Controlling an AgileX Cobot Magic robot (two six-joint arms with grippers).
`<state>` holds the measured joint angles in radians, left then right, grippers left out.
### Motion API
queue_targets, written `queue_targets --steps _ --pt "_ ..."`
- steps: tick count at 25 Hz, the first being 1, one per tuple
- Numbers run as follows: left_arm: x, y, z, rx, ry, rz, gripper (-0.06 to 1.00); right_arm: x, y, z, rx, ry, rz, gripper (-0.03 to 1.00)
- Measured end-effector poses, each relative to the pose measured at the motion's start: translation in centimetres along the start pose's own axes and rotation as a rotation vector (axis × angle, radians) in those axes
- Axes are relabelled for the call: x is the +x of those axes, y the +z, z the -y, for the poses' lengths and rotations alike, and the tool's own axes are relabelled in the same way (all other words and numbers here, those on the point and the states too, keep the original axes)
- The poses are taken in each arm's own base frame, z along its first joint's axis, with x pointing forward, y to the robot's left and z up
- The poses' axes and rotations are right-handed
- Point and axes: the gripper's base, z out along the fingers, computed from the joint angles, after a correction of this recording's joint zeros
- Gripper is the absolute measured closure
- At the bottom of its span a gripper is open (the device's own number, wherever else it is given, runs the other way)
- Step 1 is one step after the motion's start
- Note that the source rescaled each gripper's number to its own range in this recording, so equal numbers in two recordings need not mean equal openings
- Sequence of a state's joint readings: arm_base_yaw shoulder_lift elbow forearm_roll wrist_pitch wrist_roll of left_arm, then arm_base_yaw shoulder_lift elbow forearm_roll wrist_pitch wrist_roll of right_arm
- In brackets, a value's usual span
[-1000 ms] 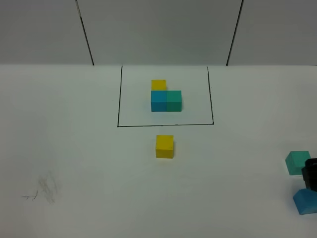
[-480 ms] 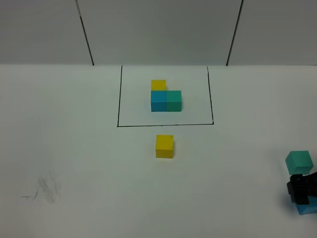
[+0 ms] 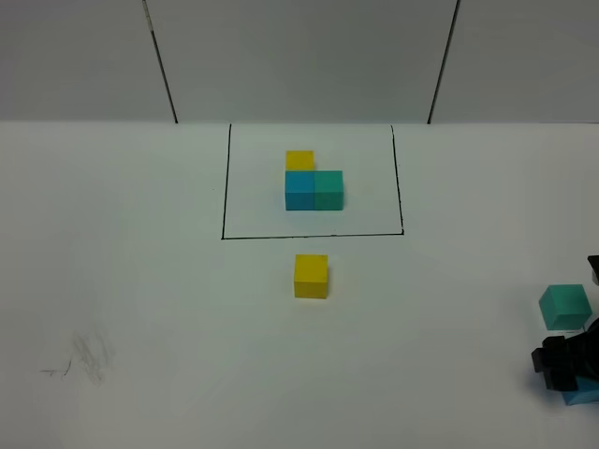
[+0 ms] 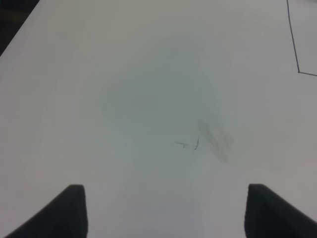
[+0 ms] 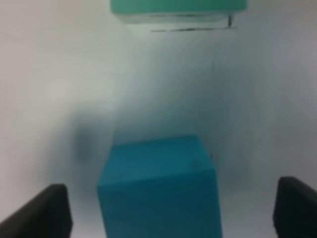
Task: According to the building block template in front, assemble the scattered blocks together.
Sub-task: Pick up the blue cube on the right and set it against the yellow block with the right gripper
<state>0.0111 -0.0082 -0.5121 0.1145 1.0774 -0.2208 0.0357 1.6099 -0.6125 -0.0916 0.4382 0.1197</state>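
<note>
The building block template (image 3: 314,182), a yellow, cyan-blue and teal-green L, sits inside the black drawn rectangle (image 3: 224,187). The loose yellow cube (image 3: 311,276) lies just in front of the rectangle. The loose teal-green cube (image 3: 565,307) lies at the far right and also shows in the right wrist view (image 5: 178,6). My right gripper (image 3: 560,367) hangs over the loose cyan-blue cube (image 3: 586,396) and hides most of it. In the right wrist view the gripper (image 5: 168,210) is open, its fingertips (image 5: 39,213) on either side of the cyan-blue cube (image 5: 158,188). My left gripper (image 4: 163,218) is open and empty.
A grey smudge with pen marks (image 3: 84,360) is on the white table at the front left and also shows in the left wrist view (image 4: 210,136). A corner of the black rectangle (image 4: 296,54) shows there too. A grey wall (image 3: 299,56) stands behind.
My right gripper has moved down, over the cyan-blue cube, which is now mostly covered. The cubes have not moved.
</note>
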Motion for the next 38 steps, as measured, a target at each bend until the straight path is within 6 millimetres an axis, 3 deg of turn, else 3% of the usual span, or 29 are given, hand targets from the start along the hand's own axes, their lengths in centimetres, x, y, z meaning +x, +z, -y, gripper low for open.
queue_targets --steps 6,13,16,20,28,33,38 --pt "0.0 0.0 0.0 0.0 0.0 0.0 0.44 0.0 0.1 -0.1 -0.005 0.011 -0.004 0.68" --pt "0.0 0.0 0.0 0.0 0.0 0.0 0.44 -0.1 0.2 -0.2 -0.016 0.035 -0.014 0.67" --pt "0.0 0.0 0.0 0.0 0.0 0.0 0.44 0.3 -0.6 -1.4 -0.041 0.067 -0.039 0.67" --pt "0.0 0.0 0.0 0.0 0.0 0.0 0.44 -0.1 -3.7 -4.3 -0.065 0.063 -0.034 0.67" --pt "0.0 0.0 0.0 0.0 0.0 0.001 0.44 -1.7 -8.8 -12.5 -0.109 0.1 0.026 0.67" --pt "0.0 0.0 0.0 0.0 0.0 0.001 0.44 -2.8 -9.1 -17.6 -0.092 0.13 0.02 0.67" --pt "0.0 0.0 0.0 0.0 0.001 0.001 0.44 -3.3 -7.1 -22.9 -0.049 0.168 -0.041 0.67"
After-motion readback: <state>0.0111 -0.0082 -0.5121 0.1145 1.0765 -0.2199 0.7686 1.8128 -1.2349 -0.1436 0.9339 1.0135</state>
